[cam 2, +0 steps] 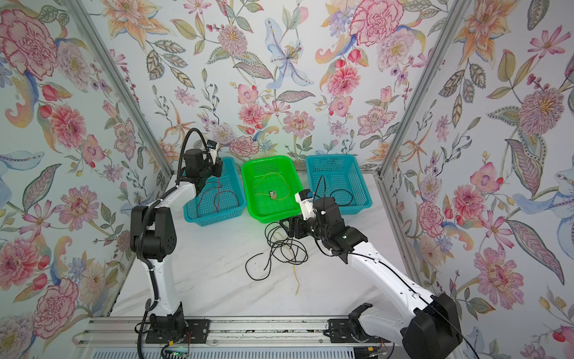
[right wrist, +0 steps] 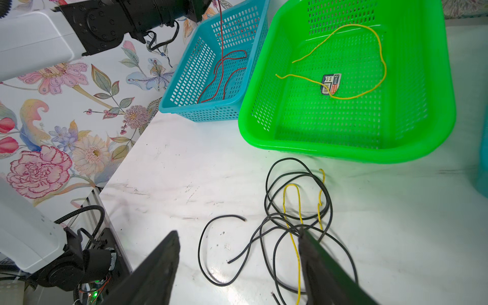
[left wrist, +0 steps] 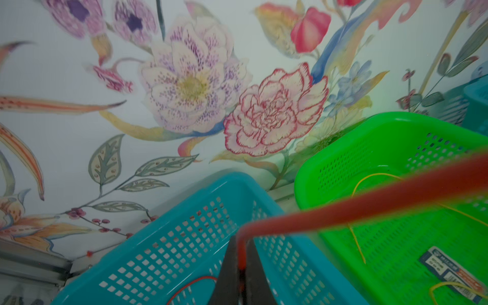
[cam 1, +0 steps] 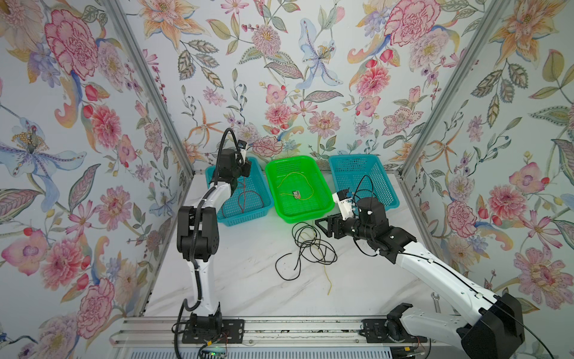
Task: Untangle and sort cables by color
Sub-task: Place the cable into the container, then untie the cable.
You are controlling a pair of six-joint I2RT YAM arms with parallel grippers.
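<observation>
Left claw (left wrist: pixel 241 264) is pinching a limp red cable (left wrist: pixel 369 200) over the teal basket (left wrist: pixel 211 182). Right claw (right wrist: pixel 237 233) is gaping wide over the light, springy black-yellow tangle (right wrist: pixel 290 224) at the green basket's (right wrist: pixel 343 155) six o'clock; a free end looks easiest to grab.

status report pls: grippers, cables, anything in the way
Left gripper shut on red cable over left teal basket. Right gripper open above black-yellow tangle on table. Nothing blocking.

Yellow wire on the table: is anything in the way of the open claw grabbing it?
Yes. The black cables cross and loop around the yellow cable, so the open right gripper above the pile would probably catch black ones too. Only the yellow cable's trailing end, seen in both top views, lies clear of them.
</observation>
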